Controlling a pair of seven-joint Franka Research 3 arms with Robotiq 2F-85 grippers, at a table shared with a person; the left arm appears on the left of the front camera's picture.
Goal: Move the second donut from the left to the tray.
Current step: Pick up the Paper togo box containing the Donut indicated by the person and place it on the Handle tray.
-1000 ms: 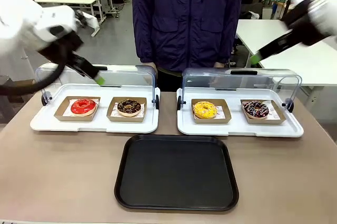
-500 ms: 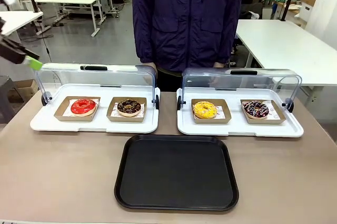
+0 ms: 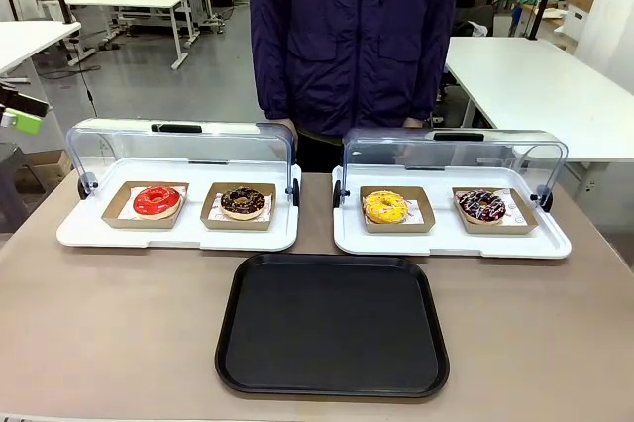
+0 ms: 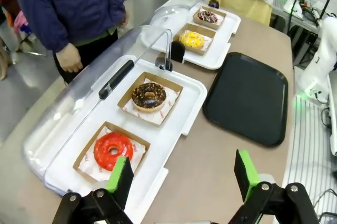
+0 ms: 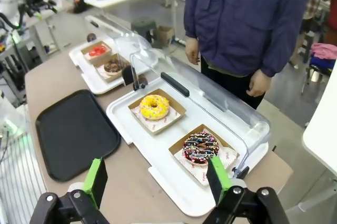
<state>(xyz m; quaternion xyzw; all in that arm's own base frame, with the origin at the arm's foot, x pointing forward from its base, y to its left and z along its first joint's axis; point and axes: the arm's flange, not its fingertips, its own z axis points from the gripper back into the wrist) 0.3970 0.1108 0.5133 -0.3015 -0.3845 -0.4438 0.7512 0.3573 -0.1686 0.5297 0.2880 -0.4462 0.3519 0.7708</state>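
Now, second donut from the left (image 3: 243, 202): is sitting on white paper in its small cardboard tray (image 3: 214, 221), inside the left display tray (image 3: 178, 237), just right of the red donut (image 3: 157, 201), with nothing touching it.
Black tray (image 3: 332, 328): is lying flat on the table (image 3: 119, 333), on the robot's side of both display trays, near the chocolate donut but apart from it.
Left gripper (image 4: 182, 176): is hovering with its fingers spread wide, gripping nothing, above the table's end by the red donut.
Right gripper (image 5: 157, 179): is hanging likewise wide apart and holding nothing, over the opposite end near the sprinkled donut (image 5: 200, 148).
Clear lids (image 3: 178, 150): are standing tipped open behind both display trays.
Person (image 3: 352, 36): is standing at the far side in a dark blue jacket.
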